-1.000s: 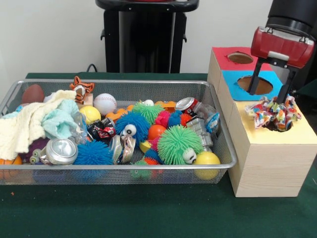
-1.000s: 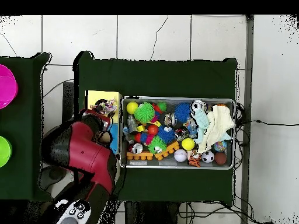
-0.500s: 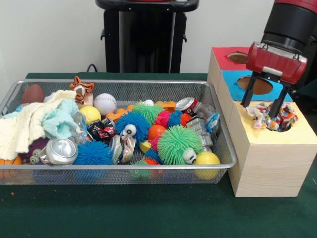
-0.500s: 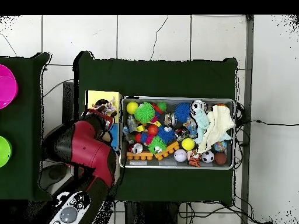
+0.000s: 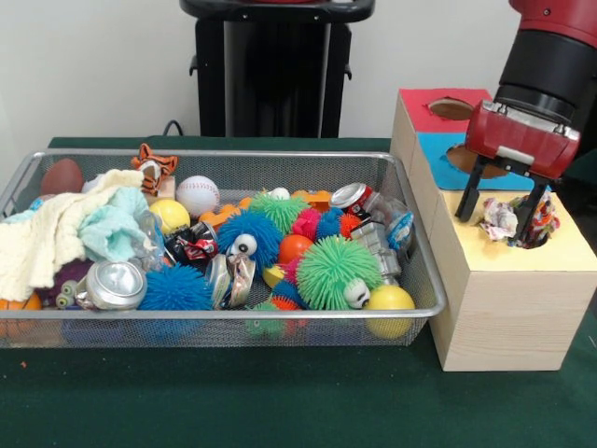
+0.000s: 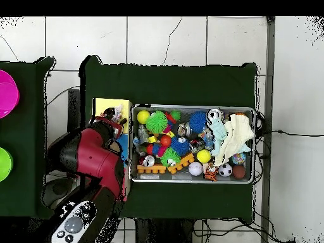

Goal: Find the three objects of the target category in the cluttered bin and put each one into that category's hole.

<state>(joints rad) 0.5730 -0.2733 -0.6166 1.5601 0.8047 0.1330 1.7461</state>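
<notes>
A crumpled multicoloured cloth (image 5: 504,220) sits partly down in the hole of the wooden box's yellow section (image 5: 560,259). My gripper (image 5: 495,229) stands over that hole, open, one black finger at the middle of the cloth and the other to its left. In the overhead view the gripper (image 6: 114,124) is mostly covered by the red arm, with the cloth (image 6: 116,114) showing just beyond it. A cream cloth (image 5: 47,238) and a mint cloth (image 5: 114,229) lie at the left end of the wire bin (image 5: 224,315).
The box also has a blue section (image 5: 446,174) and a red section (image 5: 424,103), each with a hole. The bin holds spiky rubber balls (image 5: 336,269), crushed cans (image 5: 114,285), a baseball (image 5: 198,195) and a tiger toy (image 5: 154,166). Green felt covers the table.
The gripper has come down and shifted slightly left over the yellow hole. The multicoloured cloth has sunk deeper, so less of it shows.
</notes>
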